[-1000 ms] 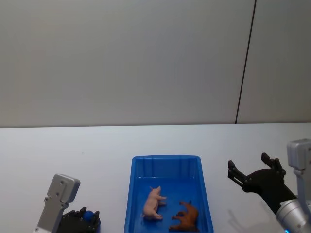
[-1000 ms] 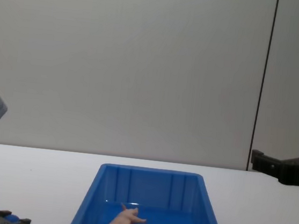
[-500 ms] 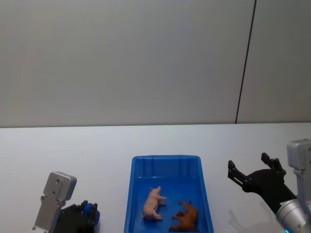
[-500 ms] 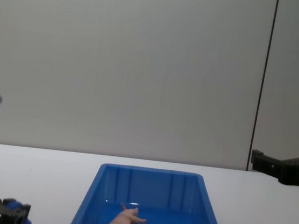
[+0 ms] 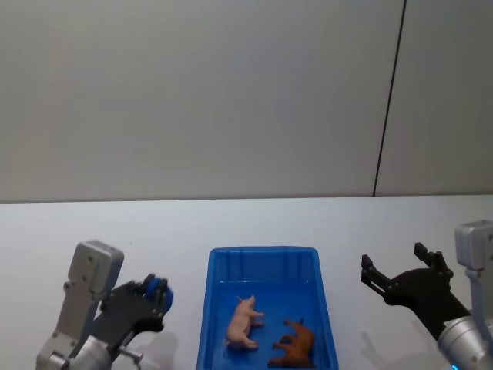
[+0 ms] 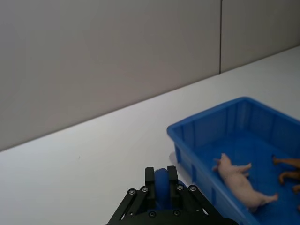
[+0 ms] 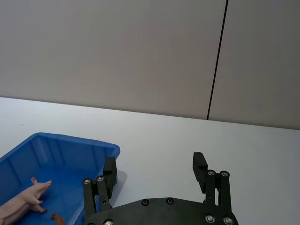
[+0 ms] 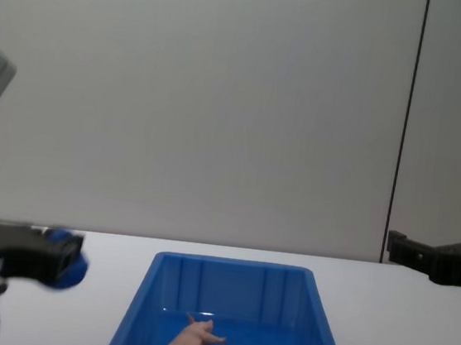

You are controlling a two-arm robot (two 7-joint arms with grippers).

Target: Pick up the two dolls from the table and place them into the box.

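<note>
- Blue rounded toy point(image 5: 158, 293) clamped in left gripper point(image 5: 154, 299), above table point(image 5: 154, 231), left of box point(image 5: 262, 258).
- Pink pig point(image 5: 244, 322), brown animal point(image 5: 295, 344) inside box.
- Right gripper point(image 5: 397, 270) right of box, jaws spread wide, empty.

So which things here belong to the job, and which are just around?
Job:
- pig doll, in the blue box
- brown animal doll, in the box
- blue toy, held by left end effector

Around:
- right end effector, open over the white table
</note>
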